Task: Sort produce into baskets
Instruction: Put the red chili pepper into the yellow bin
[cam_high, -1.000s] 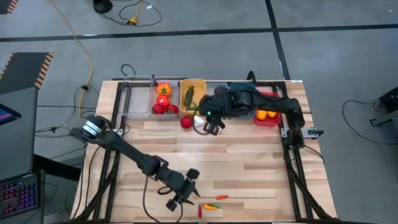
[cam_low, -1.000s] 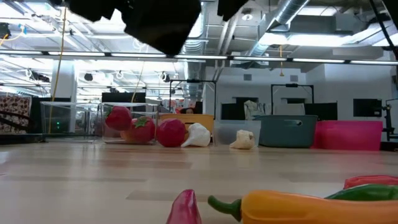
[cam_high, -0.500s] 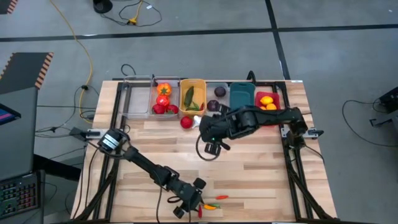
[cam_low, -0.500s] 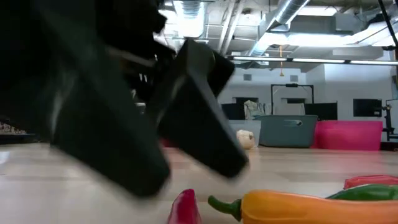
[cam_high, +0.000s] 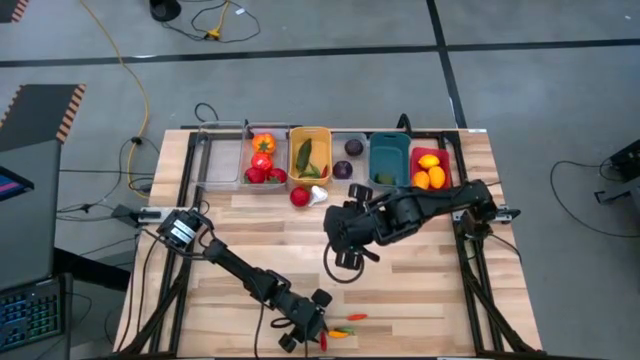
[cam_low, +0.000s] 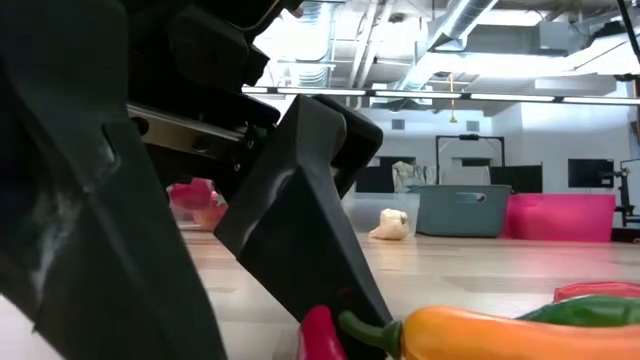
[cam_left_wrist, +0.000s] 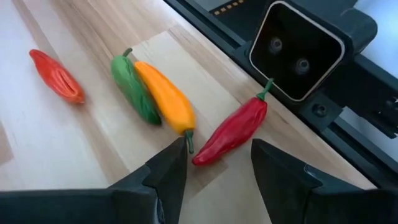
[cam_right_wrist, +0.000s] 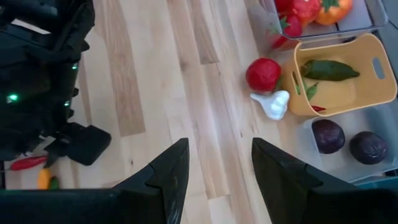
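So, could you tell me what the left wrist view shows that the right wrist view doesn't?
Only the left wrist view shows four chilies clearly: a red chili lying between the open left gripper fingers, an orange chili, a green chili and a second red chili.

Only the right wrist view shows the open right gripper, the garlic, a red tomato, the yellow basket and two purple balls.

Both show the wooden table.
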